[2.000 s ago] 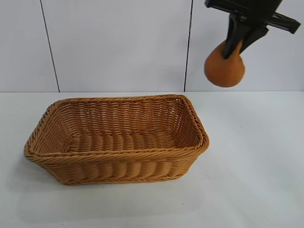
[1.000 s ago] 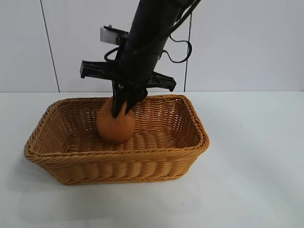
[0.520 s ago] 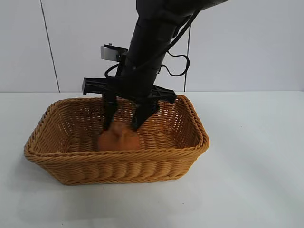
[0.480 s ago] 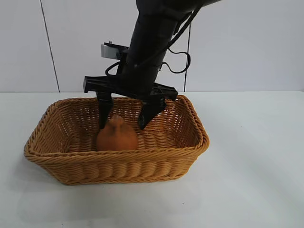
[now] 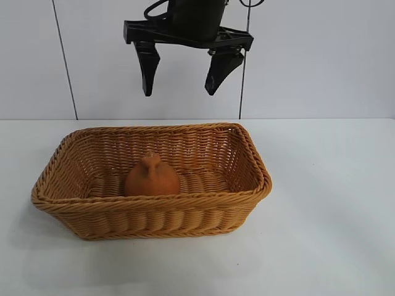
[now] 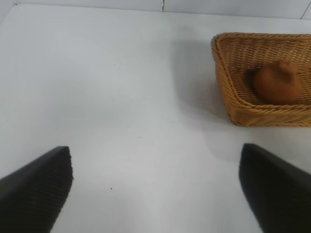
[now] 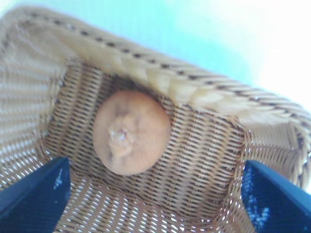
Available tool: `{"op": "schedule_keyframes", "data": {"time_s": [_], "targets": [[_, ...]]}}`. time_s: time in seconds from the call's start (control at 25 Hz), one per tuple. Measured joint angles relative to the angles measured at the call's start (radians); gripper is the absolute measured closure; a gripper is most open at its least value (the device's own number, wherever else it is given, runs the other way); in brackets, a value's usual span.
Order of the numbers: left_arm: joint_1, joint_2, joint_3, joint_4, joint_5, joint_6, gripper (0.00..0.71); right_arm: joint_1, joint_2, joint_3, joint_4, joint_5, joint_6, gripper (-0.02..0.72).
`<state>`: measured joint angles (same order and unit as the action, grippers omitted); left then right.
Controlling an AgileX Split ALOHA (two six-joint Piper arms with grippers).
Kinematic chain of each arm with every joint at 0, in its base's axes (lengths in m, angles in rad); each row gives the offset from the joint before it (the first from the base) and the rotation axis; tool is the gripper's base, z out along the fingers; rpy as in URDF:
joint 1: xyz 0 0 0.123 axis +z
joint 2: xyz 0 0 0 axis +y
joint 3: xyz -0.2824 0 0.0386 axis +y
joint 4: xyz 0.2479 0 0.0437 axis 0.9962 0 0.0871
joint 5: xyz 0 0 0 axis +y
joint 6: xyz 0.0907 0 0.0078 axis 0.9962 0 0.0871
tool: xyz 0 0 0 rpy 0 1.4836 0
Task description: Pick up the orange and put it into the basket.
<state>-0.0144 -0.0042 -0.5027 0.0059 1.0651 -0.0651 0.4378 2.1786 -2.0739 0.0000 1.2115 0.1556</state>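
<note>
Woven wicker forms the basket [image 5: 247, 185], which stands on the white table [image 5: 327, 216], and the orange [image 5: 152, 177] sits upright on its floor, nub on top, touching nothing else. The right gripper [image 5: 182, 80] hangs well above it, pointing down, its fingers spread wide and empty. The left gripper [image 6: 155, 194] is held high above the table to the left of the basket, fingers likewise spread apart.

The orange [image 5: 152, 177] is dull orange-brown. The basket [image 5: 154, 216] is tan-orange and woven. The counter [image 5: 327, 203] is white. The right gripper [image 5: 182, 69] is black.
</note>
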Motion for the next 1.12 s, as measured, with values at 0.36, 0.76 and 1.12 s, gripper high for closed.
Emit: {"op": "schedule_keyframes", "data": {"time_s": [0.36,0.76,1.12], "targets": [[0.000,0.000,0.000,0.000,0.000,0.000,0.047,-0.323,0.000,0.000,-0.009,0.000,-0.041,0.060],[0.000,0.000,0.000,0.000,0.000,0.000,0.047,-0.401,-0.195,0.365,-0.026,-0.002,-0.098,0.064],[0.000,0.000,0.000,0.000,0.000,0.000,0.047,-0.401,-0.686,0.974,-0.032,0.007,-0.112,0.064]]}}
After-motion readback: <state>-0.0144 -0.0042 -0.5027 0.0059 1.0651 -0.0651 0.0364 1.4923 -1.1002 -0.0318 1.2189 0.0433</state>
